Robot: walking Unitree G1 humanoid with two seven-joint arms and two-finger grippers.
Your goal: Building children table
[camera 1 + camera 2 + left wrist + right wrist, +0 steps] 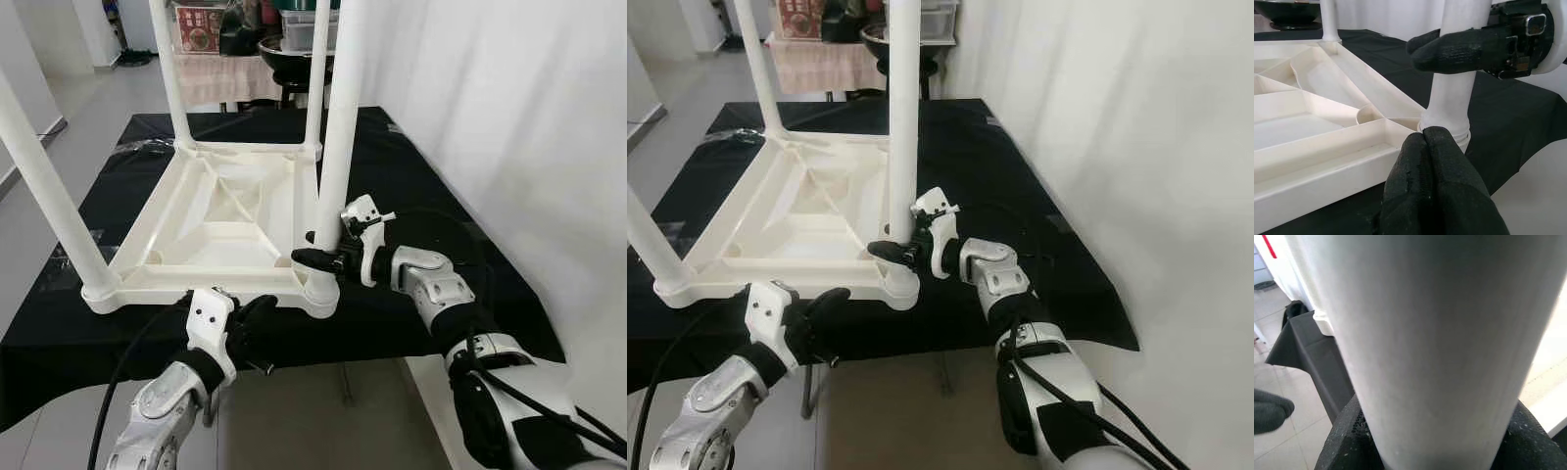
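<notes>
1. Legs [49,191] come first on your far left: one white leg stands up from the near left corner of the upside-down white table [211,230]. Two more legs stand at the far corners.

2. Look at your left gripper [257,328] next. It sits low, just in front of the table's near edge, a bit left of the near right corner. In the left wrist view its two black fingers [1437,191] are pressed together with nothing between them. Their tips are very near the round socket [1447,129] at that corner. You cannot tell if they touch it.

3. Now move to the near right leg [338,137]. It stands straight up in that corner socket. It is the leg nearest to you.

4. Your right gripper [318,257] comes in from the right side. Its black fingers are wrapped around the bottom part of that leg, a little above the socket. In the right wrist view the white leg [1435,347] sits tight between the two black pads [1352,440].

5. Under it all, the table lies on a black cloth [431,176]. On your far right hangs a white curtain [529,127], next to the cloth.
</notes>
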